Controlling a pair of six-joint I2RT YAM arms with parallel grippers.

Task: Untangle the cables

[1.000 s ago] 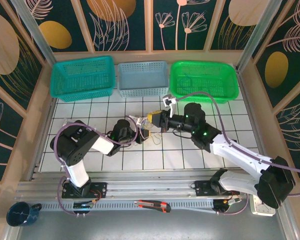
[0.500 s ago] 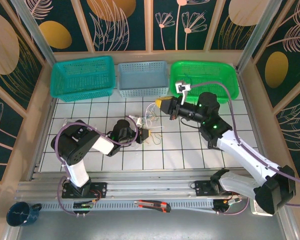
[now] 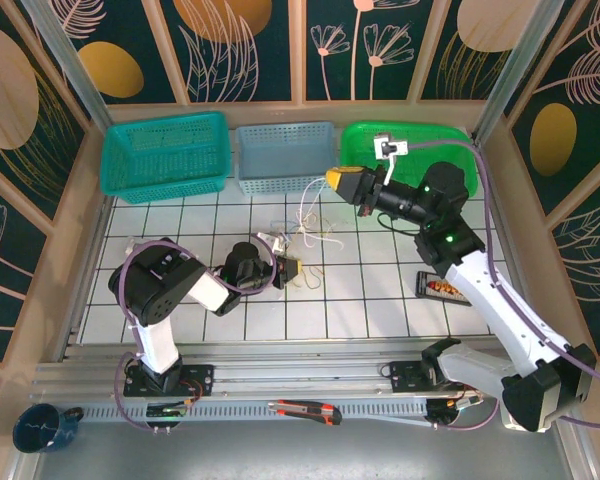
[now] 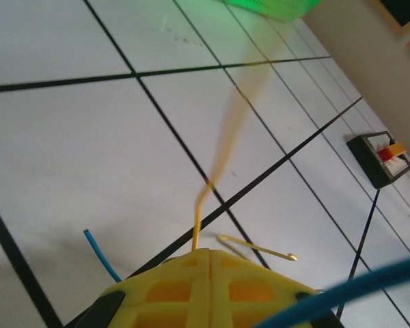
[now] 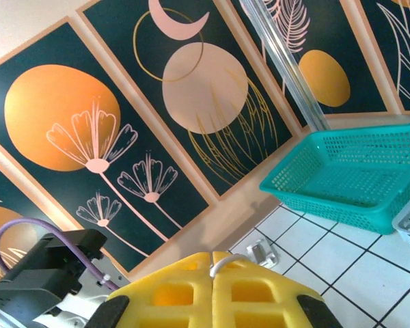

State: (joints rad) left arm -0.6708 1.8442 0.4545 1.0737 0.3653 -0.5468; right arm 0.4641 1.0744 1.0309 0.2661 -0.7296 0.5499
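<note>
Cables [image 3: 305, 225] sit as a thin tangle near the middle of the counter [image 3: 380, 310], toward its far edge, strung between two pinches — left fingers [image 3: 292, 270] low, shut on a yellow strand [image 4: 217, 164], right fingers [image 3: 337, 181] raised, shut on a whitish loop [image 5: 222, 258]. Pulling further apart could cinch the knot or yank a wire free of either pinch. The overhead view gives the whole span; the left wrist view adds a loose blue end [image 4: 99, 254] beside the closed tips.

The left arm [image 3: 160, 290] and right arm [image 3: 480, 290] are showing white shells over black joints, purple cables [image 5: 17, 222] are looping alongside, and the left gripper [image 3: 292, 270] and right gripper [image 3: 337, 181] are wearing yellow gridded pads [image 4: 171, 290].
</note>
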